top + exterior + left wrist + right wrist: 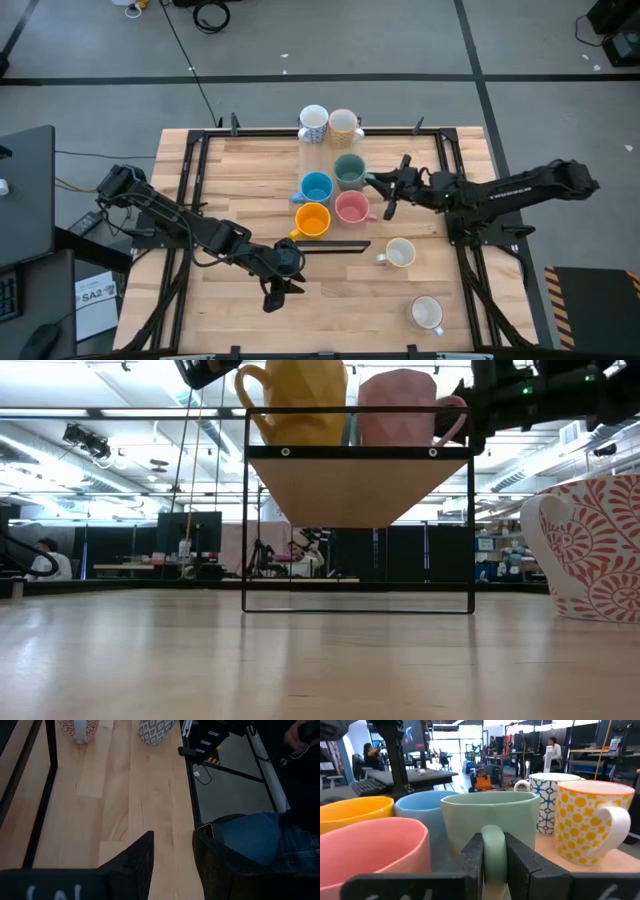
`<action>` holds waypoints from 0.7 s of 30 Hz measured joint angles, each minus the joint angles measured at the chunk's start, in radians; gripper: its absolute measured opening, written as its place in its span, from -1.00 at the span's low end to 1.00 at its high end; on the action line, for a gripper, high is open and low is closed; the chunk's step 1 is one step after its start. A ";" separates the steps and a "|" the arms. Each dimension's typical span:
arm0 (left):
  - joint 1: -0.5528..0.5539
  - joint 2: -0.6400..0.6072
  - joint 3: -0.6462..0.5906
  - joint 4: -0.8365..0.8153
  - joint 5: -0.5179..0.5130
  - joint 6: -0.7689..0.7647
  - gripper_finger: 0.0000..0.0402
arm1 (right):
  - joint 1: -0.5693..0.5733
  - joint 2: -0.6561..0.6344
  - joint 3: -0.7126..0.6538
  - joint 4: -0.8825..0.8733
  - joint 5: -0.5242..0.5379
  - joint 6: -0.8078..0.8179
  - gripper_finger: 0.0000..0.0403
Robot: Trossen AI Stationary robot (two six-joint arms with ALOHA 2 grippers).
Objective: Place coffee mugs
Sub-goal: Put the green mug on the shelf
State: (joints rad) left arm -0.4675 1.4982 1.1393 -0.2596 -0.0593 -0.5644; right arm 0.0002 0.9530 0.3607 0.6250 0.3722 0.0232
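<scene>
High view: upright grey-green mug [349, 171], handle toward right gripper [376, 181].

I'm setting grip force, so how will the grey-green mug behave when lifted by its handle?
The grey-green mug looks rigid and glazed, so probably slippery. The right gripper clamps only its thin handle, so it may swing or tilt. Likely chips against the pink mug alongside.

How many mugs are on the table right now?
8: two patterned mugs at the far edge; grey-green, blue, pink and orange clustered mid-table; two white mugs nearer the front right.
</scene>
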 joint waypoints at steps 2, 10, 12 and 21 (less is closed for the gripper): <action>0.000 0.000 0.000 0.000 0.000 0.000 -0.29 | 0.000 0.020 0.001 0.011 0.000 0.011 -0.70; 0.000 0.000 0.000 0.000 0.000 -0.001 -0.29 | 0.005 0.055 0.002 0.012 -0.020 0.053 -0.69; 0.000 0.000 0.000 0.000 0.000 -0.001 -0.29 | 0.011 0.055 0.002 0.011 -0.022 0.054 -0.69; 0.000 0.000 0.000 0.000 0.000 -0.001 -0.29 | 0.024 0.048 0.002 0.002 -0.026 0.053 -0.67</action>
State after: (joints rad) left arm -0.4679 1.4986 1.1393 -0.2592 -0.0593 -0.5655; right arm 0.0238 1.0012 0.3626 0.6273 0.3462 0.0765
